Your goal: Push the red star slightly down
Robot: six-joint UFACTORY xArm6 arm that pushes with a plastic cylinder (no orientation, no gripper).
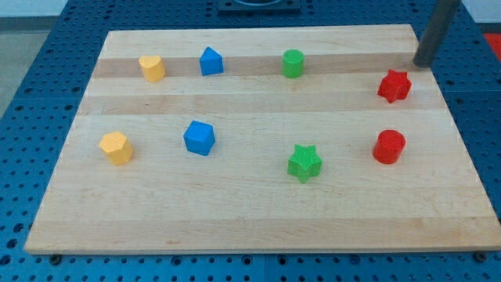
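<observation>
The red star (394, 85) lies near the right edge of the wooden board (250, 227), in its upper part. My tip (423, 64) is at the end of the dark rod coming in from the view's top right. It stands just above and to the right of the red star, a small gap apart from it. A red cylinder (388, 146) stands below the star.
A green star (304, 162) lies at the lower middle. A green cylinder (293, 63) stands at the top middle. A blue block (210, 60) and a yellow heart-like block (152, 68) lie at the top left. A blue block (199, 138) and a yellow block (116, 147) lie at the left.
</observation>
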